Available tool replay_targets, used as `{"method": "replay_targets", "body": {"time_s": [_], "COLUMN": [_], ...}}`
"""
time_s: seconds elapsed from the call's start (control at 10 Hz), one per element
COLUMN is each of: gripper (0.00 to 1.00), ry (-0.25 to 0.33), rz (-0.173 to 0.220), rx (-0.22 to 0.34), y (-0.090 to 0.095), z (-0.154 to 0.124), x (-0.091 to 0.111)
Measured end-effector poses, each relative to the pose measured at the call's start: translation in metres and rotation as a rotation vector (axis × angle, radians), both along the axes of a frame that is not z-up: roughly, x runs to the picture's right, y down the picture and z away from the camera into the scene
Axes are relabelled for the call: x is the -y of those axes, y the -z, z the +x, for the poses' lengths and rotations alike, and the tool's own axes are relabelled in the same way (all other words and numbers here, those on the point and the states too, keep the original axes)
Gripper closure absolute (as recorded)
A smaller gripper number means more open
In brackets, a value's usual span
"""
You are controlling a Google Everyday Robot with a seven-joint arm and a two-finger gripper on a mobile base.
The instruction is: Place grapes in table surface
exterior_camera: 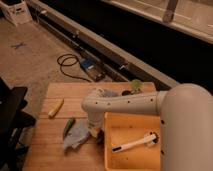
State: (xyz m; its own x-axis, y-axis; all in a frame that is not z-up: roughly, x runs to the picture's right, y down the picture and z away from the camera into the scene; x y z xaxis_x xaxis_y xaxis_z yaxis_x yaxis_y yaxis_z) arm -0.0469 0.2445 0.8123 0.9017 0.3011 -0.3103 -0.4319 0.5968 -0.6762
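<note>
My white arm reaches from the right across the wooden table. The gripper points down at the table's middle, just left of the yellow bin. It is right beside a crumpled grey-blue bag. A long green object, which may be a cucumber, lies on the table touching the bag's left side. I cannot tell whether the gripper holds anything.
A yellow banana lies at the table's left. The yellow bin holds a white brush. A green round item and a dark object sit at the table's back edge. A black chair stands left; cables lie on the floor.
</note>
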Motion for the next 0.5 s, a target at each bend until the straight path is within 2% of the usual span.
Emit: {"method": "replay_targets", "body": {"time_s": [0.1,0.2,0.3,0.5], "gripper": [1.0,1.0,1.0,1.0], "ry": [0.001,0.004,0.004,0.004], "rz": [0.009,0.04,0.091,0.165], "rx": [0.0,0.013,0.026,0.042], "y": [0.001,0.004,0.009,0.026], "z": [0.001,0.0,-0.003,-0.005], "x": [0.003,0.01,0.027,0.062]}}
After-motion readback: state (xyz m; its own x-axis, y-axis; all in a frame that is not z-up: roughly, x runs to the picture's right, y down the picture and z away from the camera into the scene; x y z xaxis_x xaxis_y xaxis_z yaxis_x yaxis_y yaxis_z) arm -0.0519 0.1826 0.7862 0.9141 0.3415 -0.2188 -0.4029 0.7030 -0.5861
